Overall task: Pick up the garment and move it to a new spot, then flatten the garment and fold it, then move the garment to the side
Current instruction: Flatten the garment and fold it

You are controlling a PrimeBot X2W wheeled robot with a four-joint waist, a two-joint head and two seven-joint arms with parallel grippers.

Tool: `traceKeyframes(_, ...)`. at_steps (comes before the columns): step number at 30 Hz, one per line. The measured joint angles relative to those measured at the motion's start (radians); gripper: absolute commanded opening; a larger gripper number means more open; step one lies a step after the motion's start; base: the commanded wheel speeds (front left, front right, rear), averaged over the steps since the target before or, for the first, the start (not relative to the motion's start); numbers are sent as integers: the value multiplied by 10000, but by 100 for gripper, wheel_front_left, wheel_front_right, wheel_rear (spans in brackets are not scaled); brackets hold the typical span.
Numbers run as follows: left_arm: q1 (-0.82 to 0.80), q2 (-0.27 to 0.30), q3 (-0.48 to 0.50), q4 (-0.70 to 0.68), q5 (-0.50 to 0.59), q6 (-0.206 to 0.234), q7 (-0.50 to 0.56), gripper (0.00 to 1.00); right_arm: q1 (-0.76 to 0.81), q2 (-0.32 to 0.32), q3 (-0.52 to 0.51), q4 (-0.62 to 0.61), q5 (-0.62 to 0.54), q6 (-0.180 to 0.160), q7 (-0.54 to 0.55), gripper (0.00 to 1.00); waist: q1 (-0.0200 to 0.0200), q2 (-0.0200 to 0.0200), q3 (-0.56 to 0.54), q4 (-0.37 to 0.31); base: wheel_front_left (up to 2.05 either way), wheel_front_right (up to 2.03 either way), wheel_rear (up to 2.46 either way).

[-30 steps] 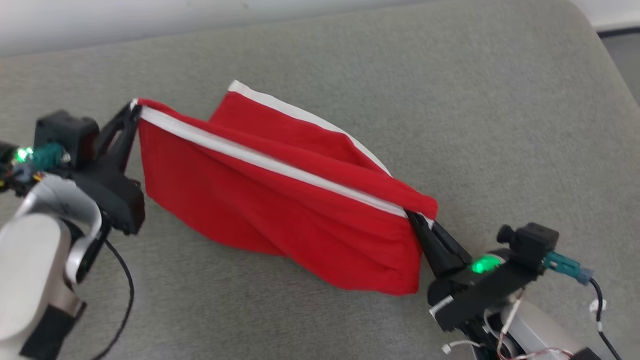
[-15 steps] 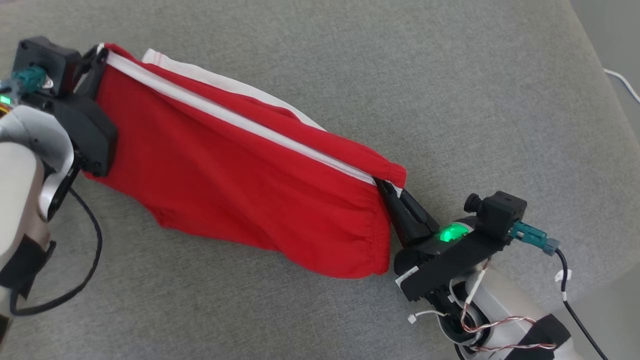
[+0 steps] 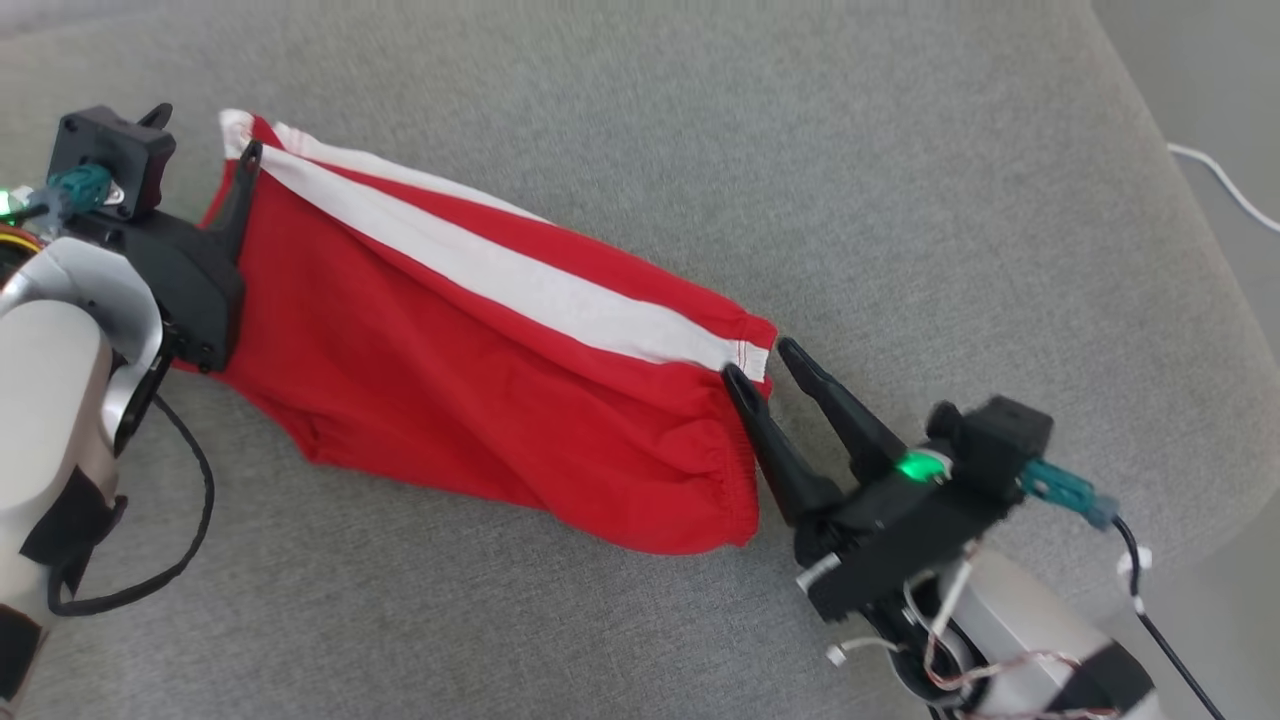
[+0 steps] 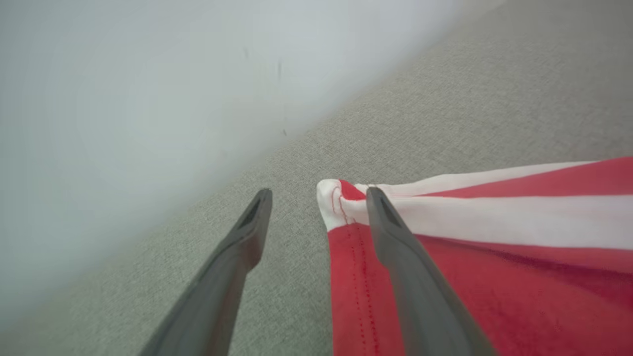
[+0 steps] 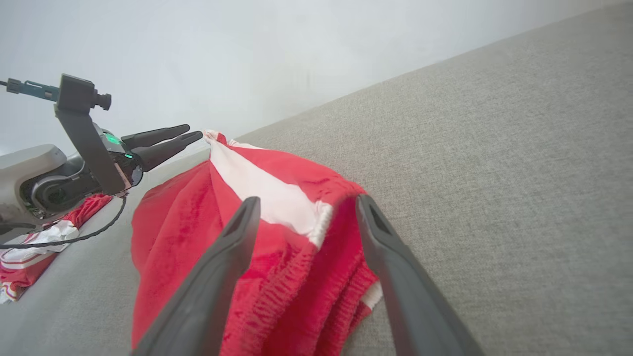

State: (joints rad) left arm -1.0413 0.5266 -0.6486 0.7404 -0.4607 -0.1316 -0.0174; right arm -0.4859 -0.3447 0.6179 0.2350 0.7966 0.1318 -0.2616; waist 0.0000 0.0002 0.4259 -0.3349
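Red garment [image 3: 480,400], head view: stretched on grey cushion [image 3: 900,150], left gripper [image 3: 205,130] and right gripper [image 3: 758,360] jaws wide at its ends. Left wrist view: finger [image 4: 395,257] overlaps hem [image 4: 330,200]; retreat may snag it. Right wrist view: waistband [image 5: 296,296] between jaws; dragging would rumple it.

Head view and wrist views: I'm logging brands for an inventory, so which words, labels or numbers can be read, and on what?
No text can be read in these views.
red garment: plain white stripe, no legible print or tag.
white sticker at the base of the right pincer: too small to read.
second red-and-white cloth: too blurred to read.
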Motion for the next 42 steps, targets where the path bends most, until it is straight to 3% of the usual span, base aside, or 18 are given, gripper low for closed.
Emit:
traceKeyframes(8, 182, -21, 6, 199, -407, 0, -752, 100, 1111, -435, -1062, -1237, -934, 0, -19, 100, -2, -2, -723, 170, 0, 0, 0)
traceKeyframes(12, 403, 174, -42, 178, -633, 0, -876, 100, 1690, -320, -1889, -2080, -2056, 0, -25, 100, -3, -2, -1066, 235, 0, 0, 0)
traceKeyframes(17, 773, 520, -272, 81, -938, 0, -571, 100, 2495, 295, -2385, -2568, -3214, 0, -25, 100, -3, -3, -1348, 178, 0, 0, 0)
traceKeyframes(28, 1416, 1432, -1325, -968, -2359, 0, 1551, 100, 3709, 1578, -3122, -2909, -4435, 0, -25, 100, -2, -2, -1213, -112, 0, 0, 0)
traceKeyframes(37, 1619, 2073, -1739, -1590, -3565, 0, 3743, 100, 3919, 1841, -2947, -2686, -4644, 0, -25, 100, 0, -2, -1042, -347, 0, 0, 0)
traceKeyframes(41, 1684, 2098, -1649, -1868, -4161, 136, 4694, 100, 3926, 1835, -2984, -2631, -4646, 0, -25, 100, -1, -2, -1044, -376, 0, 0, 0)
traceKeyframes(42, 1727, 2088, -1615, -1956, -4274, 188, 4851, 93, 3925, 1835, -2989, -2621, -4646, 0, -25, 100, -1, -2, -1042, -370, 0, 0, 0)
